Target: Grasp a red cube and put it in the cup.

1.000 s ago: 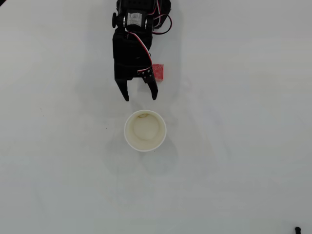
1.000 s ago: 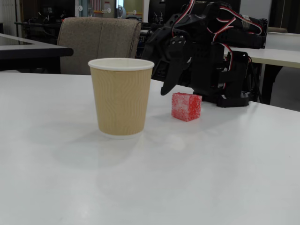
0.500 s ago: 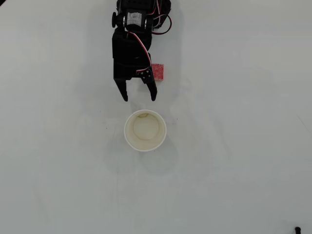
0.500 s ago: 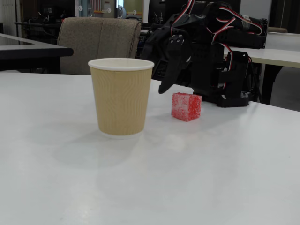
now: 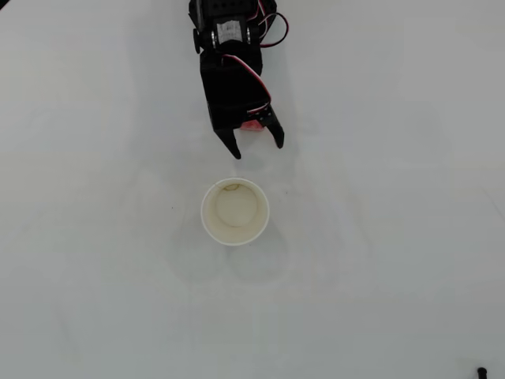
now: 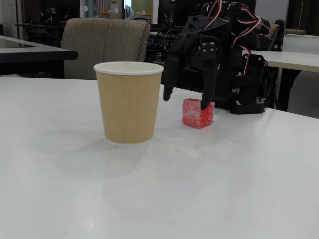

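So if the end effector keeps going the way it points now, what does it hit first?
Probably the bare patch of table just ahead of the open fingers of the end effector; the cup stands beyond it.

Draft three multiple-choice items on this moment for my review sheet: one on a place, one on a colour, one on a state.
1. Where is the red cube?
A. Inside the cup
B. On the table under the gripper
C. Lifted in the air

2. What colour is the cup's outer wall in the fixed view?
A. Tan
B. Blue
C. Black

3. How does the gripper stand?
A. Shut on the cube
B. Open, fingers straddling the cube
C. Shut with nothing in it

Answers: 1 B, the fixed view shows the cube resting on the table beneath the fingers; 2 A, the ribbed wall is tan with a white rim; 3 B, the overhead view shows both fingertips apart with red between them.
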`<action>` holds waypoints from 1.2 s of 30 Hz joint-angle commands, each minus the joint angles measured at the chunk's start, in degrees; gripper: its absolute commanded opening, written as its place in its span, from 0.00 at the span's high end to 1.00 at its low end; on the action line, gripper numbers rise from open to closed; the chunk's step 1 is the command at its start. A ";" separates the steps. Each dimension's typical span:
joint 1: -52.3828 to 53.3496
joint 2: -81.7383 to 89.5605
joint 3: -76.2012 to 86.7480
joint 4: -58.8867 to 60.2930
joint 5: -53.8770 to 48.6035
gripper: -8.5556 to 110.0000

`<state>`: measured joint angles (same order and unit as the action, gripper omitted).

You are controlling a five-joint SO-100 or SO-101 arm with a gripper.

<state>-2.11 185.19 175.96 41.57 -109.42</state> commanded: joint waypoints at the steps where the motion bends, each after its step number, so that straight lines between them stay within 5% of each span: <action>1: -1.14 0.97 4.31 0.09 0.26 0.71; 36: 6.15 0.97 4.31 20.65 -1.14 0.71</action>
<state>2.29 185.27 175.96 60.64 -109.42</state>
